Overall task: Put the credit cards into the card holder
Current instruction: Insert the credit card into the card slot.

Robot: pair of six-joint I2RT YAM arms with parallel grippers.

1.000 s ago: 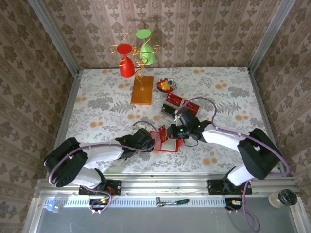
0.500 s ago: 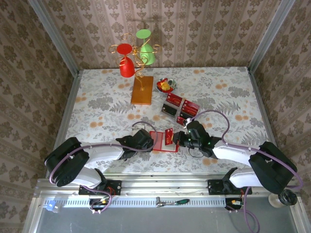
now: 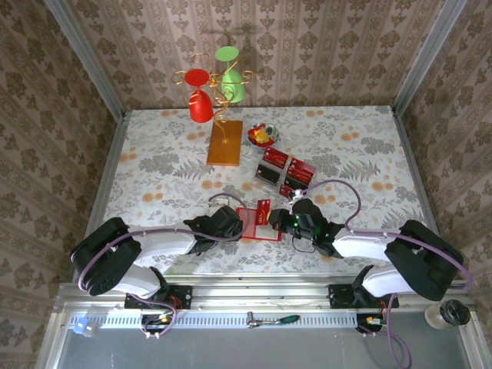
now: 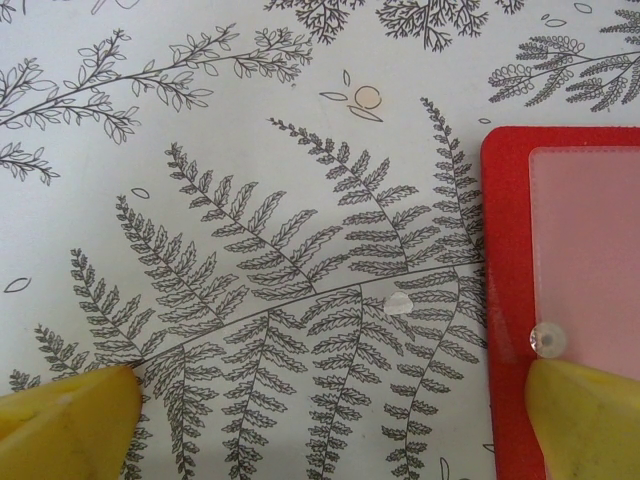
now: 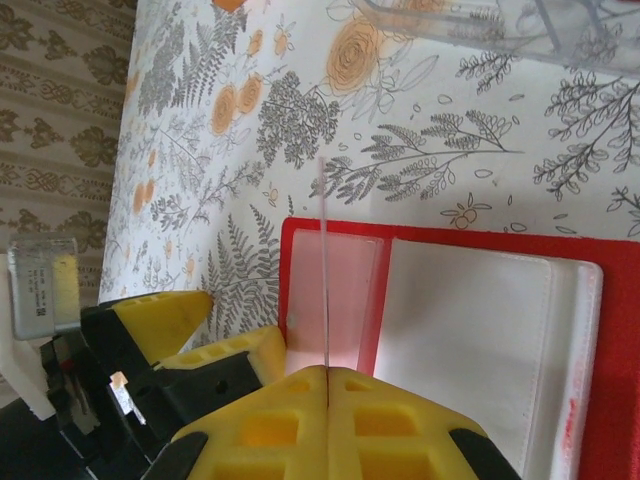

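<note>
Right wrist camera looks straight down the seam of the right gripper [image 5: 327,385], whose yellow fingers are clenched on one credit card [image 5: 323,250]. The card shows edge-on as a thin upright line over the pale inside of the card holder [image 5: 470,310]. I'd judge it is held on edge so it can slide into the pocket at that side. Across from it the left gripper [image 4: 325,428] is spread wide and grasps nothing. One fingertip [image 4: 590,420] is set on the holder's red border by a small round stud [image 4: 547,340], and the other is on the fern-printed tablecloth [image 4: 250,200], seemingly to pin the wallet flat and open. From above, the card's red-and-gold face shows, which the wrist view hides. That view also shows the other credit cards [image 3: 300,171] waiting in a clear tray [image 3: 261,183] farther back, apart from the holder lying open near the front edge between the arms.
</note>
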